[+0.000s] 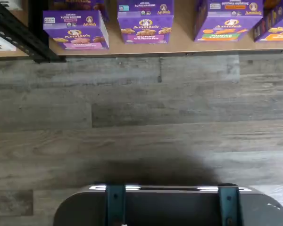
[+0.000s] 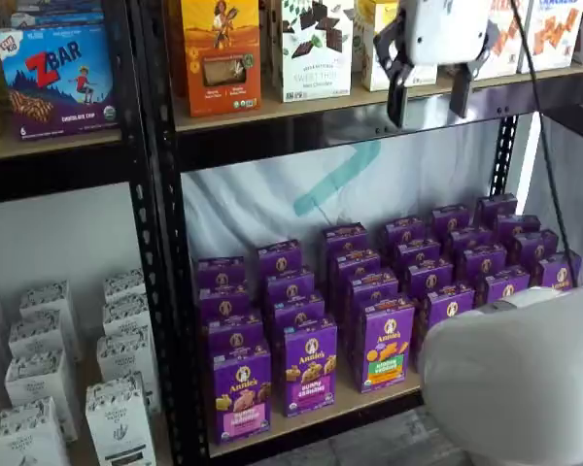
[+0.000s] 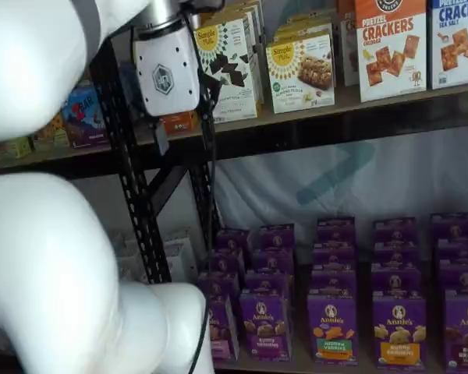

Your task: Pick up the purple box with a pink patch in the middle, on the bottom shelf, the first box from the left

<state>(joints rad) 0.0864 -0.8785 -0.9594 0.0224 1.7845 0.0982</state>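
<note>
The purple box (image 2: 241, 393) stands upright at the left end of the front row on the bottom shelf (image 2: 369, 400), a tan board. Its pink patch (image 2: 241, 420) runs across the lower front. The wrist view shows the same purple box (image 1: 77, 30) with its pink patch (image 1: 82, 45) at the board's edge. In a shelf view the white arm hides most of the purple box (image 3: 221, 327). My gripper (image 2: 429, 97) hangs high in front of the upper shelf, far above the box and to its right. It is open, with a plain gap between its two black fingers and nothing held.
More purple cartons (image 2: 311, 367) fill the bottom shelf in rows beside and behind the box. A black rack upright (image 2: 165, 291) stands just left of it, with white cartons (image 2: 117, 417) in the bay beyond. Orange and white cartons (image 2: 221, 53) line the upper shelf. Grey wood floor (image 1: 141, 122) lies in front.
</note>
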